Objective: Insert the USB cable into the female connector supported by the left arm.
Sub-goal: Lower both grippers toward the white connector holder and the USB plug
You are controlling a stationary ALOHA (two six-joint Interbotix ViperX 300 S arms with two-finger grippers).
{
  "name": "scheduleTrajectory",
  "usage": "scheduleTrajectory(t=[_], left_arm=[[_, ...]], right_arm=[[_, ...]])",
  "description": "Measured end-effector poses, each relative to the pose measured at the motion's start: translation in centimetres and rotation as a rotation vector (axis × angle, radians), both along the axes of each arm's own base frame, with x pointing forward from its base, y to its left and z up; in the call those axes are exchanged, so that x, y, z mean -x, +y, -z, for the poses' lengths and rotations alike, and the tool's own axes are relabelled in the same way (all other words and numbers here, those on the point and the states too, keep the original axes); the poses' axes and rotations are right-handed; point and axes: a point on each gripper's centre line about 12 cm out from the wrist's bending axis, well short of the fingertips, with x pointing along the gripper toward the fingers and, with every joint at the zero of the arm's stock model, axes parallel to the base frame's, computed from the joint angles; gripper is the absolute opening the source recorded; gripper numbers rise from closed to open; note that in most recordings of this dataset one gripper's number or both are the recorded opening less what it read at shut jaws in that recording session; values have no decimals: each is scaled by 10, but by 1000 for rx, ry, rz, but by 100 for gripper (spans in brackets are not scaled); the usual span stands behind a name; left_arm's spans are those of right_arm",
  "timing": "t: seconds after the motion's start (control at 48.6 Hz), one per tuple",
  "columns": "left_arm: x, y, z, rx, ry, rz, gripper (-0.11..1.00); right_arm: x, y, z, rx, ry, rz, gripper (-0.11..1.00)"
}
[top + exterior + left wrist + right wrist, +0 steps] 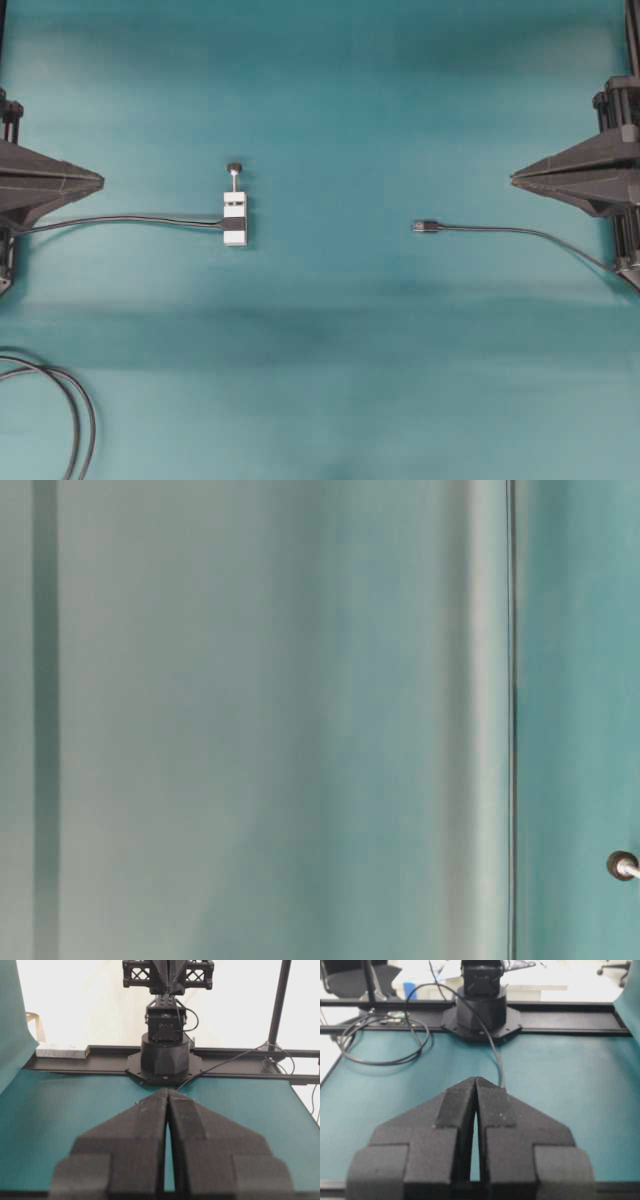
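Note:
The female connector (235,219), a white block with a black band and a knobbed pin, lies left of the table's middle with its black cable running left. The USB cable (500,230) lies right of middle, its plug (425,226) pointing left. My left gripper (100,181) is shut and empty at the left edge, well apart from the connector; the left wrist view shows its tips (167,1091) touching. My right gripper (514,179) is shut and empty at the right edge, above the USB cable; the right wrist view shows its tips (476,1080) touching.
A thicker looped black cable (75,405) lies at the front left corner. In the table-level view only a blurred teal surface and the connector's knob (621,865) show. Each wrist view shows the opposite arm's base (165,1055) at the far table edge.

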Motion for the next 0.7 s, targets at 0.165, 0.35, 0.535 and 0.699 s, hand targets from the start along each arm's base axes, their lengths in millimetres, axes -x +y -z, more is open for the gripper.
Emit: scheduleTrajectory(t=[0.165, 0.35, 0.535, 0.699], left_arm=[[0, 0, 4, -1, 32, 0, -1], [-4, 0, 15, -2, 167, 0, -1], [-19, 0, 25, -45, 307, 4, -1], [-36, 0, 37, -68, 388, 9, -1]], right_arm=[[0, 0, 3, 3, 8, 1, 0], [-1, 0, 7, 6, 72, 1, 0], [-8, 0, 19, 4, 229, 0, 0], [-19, 0, 31, -8, 301, 1, 0]])
